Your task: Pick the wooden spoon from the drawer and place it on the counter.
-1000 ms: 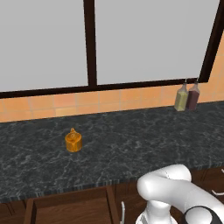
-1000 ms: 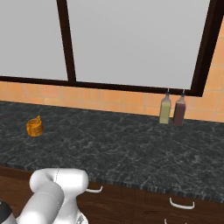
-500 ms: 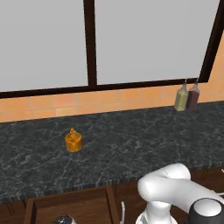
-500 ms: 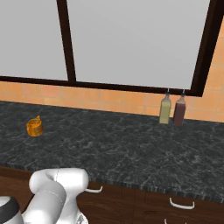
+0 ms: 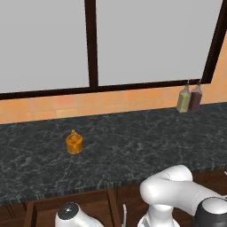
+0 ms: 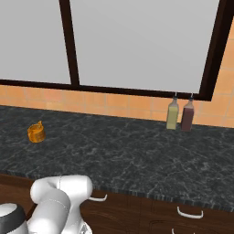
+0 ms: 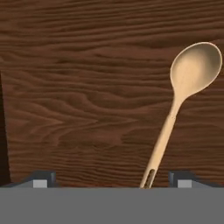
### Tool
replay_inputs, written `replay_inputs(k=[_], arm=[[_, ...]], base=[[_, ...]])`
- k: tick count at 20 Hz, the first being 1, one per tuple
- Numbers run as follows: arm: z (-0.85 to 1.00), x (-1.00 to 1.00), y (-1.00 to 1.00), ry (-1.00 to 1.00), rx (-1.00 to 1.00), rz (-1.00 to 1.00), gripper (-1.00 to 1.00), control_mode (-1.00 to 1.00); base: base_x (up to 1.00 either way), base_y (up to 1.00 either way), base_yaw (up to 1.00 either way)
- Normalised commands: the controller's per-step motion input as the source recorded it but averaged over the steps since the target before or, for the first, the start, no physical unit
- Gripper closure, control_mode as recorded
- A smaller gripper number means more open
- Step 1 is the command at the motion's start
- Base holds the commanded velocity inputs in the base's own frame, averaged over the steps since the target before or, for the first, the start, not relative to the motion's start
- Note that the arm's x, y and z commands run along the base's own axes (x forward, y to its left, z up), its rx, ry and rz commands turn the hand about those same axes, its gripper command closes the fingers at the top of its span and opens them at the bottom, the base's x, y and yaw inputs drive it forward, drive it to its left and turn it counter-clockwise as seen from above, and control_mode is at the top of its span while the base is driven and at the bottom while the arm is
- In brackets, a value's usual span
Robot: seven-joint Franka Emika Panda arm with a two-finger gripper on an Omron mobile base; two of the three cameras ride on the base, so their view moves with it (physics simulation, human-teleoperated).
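- The claw [image 7: 111, 183] hangs over the open drawer [image 7: 78, 87] with its jaws spread as wide as they go and nothing between them — the two dark fingertips [image 7: 41, 178] stand far apart at the near edge of the hand view.
- The step in hand, as I judge it, is the descent onto the wooden spoon [image 7: 177, 113]. To do it well, line the handle up midway between the tips and square to them first, then come straight down and close only once both tips flank the wood; a thin handle lying flat on the drawer floor leaves little to catch.
- Nearest the claw is the handle's slotted end, which lies between the two tips but closer to the right one than to the middle.
- From there the handle runs away from the claw and leans to the right, so the round bowl lies farthest off, beyond the right tip.
- Farther still, above the drawer, the black tabletop [image 5: 133, 150] waits as the set-down place — an orange jar [image 5: 74, 142] and two bottles [image 5: 189, 97] already stand on it.
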Motion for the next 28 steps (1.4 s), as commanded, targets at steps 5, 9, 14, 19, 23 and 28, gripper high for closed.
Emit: replay_inputs(k=[5, 9, 14, 19, 23, 28], arm=[[0.01, 0.52, -0.39, -0.09, 0.00, 0.01, -1.00, -1.00], [-0.08, 0.30, -0.35, 0.00, 0.00, 0.00, -1.00, -1.00], [-0.13, -0.04, -0.31, 0.00, 0.00, 0.00, -1.00, -1.00], [-0.02, -0.08, -0.49, 0.00, 0.00, 0.00, -1.00, -1.00], [0.00, 0.04, -0.45, 0.00, 0.00, 0.00, -1.00, -1.00], [-0.03, 0.30, -0.21, 0.00, 0.00, 0.00, -1.00, -1.00]], base=[[0.00, 0.00, 0.00], [0.00, 0.00, 0.00], [0.00, 0.00, 0.00], [0.00, 0.00, 0.00], [0.00, 0.00, 0.00], [0.00, 0.00, 0.00]])
